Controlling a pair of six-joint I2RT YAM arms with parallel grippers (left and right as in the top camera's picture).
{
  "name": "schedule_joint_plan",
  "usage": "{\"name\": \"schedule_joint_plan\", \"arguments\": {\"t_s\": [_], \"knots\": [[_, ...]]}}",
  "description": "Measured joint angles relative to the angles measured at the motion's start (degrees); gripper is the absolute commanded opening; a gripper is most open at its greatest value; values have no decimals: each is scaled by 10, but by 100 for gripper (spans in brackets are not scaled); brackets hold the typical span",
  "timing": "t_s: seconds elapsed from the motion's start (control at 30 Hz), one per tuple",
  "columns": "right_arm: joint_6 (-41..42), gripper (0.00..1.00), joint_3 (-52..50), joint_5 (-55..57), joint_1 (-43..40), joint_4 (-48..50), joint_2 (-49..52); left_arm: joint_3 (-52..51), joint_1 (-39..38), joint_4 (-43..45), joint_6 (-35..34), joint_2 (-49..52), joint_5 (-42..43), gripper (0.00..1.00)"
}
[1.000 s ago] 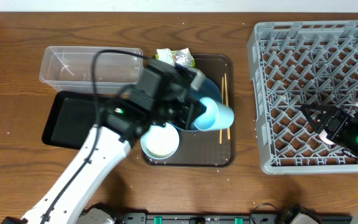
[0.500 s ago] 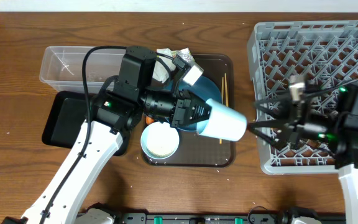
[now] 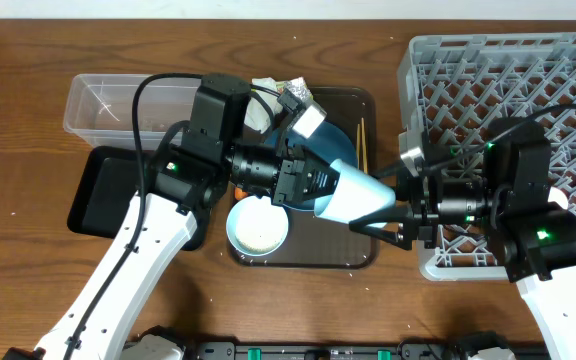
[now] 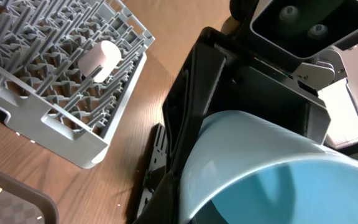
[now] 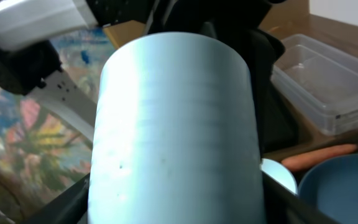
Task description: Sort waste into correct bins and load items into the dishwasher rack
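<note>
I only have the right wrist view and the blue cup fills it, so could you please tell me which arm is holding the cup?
Observer: The left gripper holds the blue cup by its mouth end, with the base pointing at the right gripper.
Operator: Thank you. What lies underneath it?
Observer: Seen from above, it hangs over the right edge of the brown tray, short of the dishwasher rack.
Operator: Is anything in the rack?
Observer: Yes, the left wrist view shows one pale cup among the pegs.
</note>
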Motion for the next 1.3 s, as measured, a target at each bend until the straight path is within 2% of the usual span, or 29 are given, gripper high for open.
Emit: {"name": "schedule_joint_plan", "arguments": {"t_s": [0.03, 0.1, 0.17, 0.23, 0.4, 0.47, 0.53, 0.73, 1.03, 1.3], "knots": [[3, 54, 0, 1, 0, 0, 0, 0, 0, 1, 0, 0, 0, 10], [4, 54, 0, 10, 0, -1, -1, 0, 0, 2, 0, 0, 0, 40], [5, 54, 0, 30, 0, -5, -1, 0, 0, 2, 0, 0, 0, 53], [15, 55, 0, 66, -1, -18, -4, 0, 1, 2, -1, 0, -3, 60], [64, 58, 2, 192, -24, -76, -41, 0, 22, 3, -1, 5, -32, 61], [92, 59, 2, 281, -56, -95, -58, 0, 28, 2, -1, 8, -30, 61], [124, 59, 3, 386, -106, -111, -61, 0, 23, 2, 0, 6, -21, 62], [199, 57, 3, 559, -272, -128, -52, 0, 18, -7, 0, 6, -11, 61], [318, 58, 3, 628, -513, -128, -3, 0, 18, -14, -1, 6, -9, 62], [368, 60, 3, 576, -639, -131, 86, 0, 18, -22, 0, 6, -9, 61]]}}
